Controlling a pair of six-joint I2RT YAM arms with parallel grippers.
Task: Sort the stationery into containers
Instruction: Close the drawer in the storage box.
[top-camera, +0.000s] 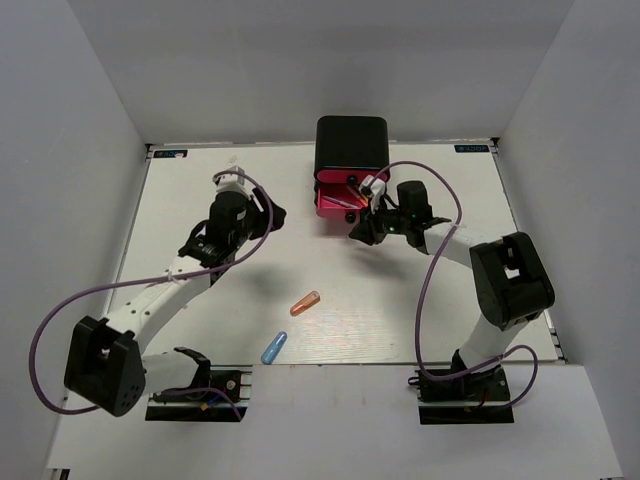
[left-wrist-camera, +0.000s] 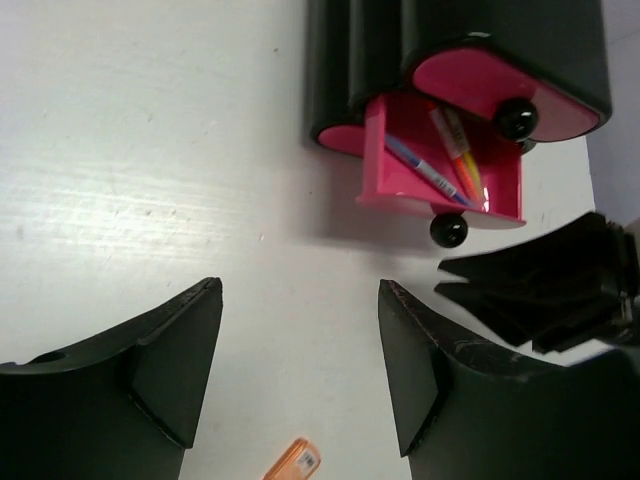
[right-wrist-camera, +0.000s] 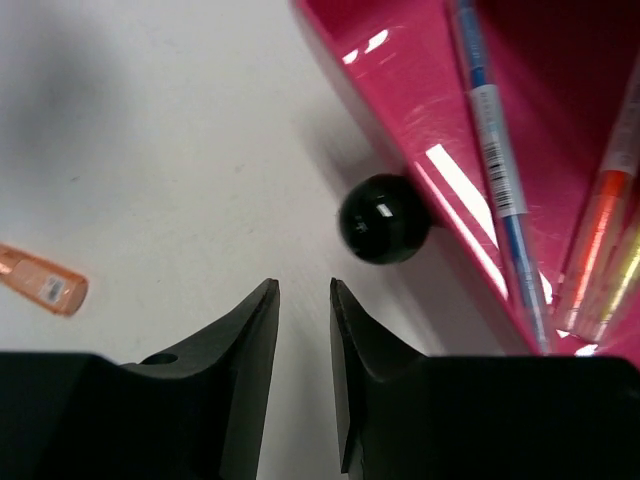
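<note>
**Drawer open, capsules waiting**

Finds the right gripper (right-wrist-camera: 305, 290) low over the desk (top-camera: 200, 200), just short of the black knob (right-wrist-camera: 383, 218) on a pink drawer (left-wrist-camera: 400, 195) that stands pulled out of the black cabinet (top-camera: 352, 145). Shows its fingers drawn close with a narrow gap, grasping nothing and not touching the knob. Seems lined up that way to take or nudge the knob.

Reveals pens already lying lengthwise in the drawer: a blue pen (right-wrist-camera: 495, 150), an orange pen (right-wrist-camera: 600, 230) and a yellow one beside it, presumably kept together as one kind.

Puts the left gripper (left-wrist-camera: 300, 290) well back from the cabinet, released wide and empty, probably held aside to leave the drawer front free.

Leaves an orange capsule (top-camera: 305, 303) and a blue capsule (top-camera: 274, 347) on the open desk, well apart from the cabinet, nearer the arm bases and not yet sorted
</note>
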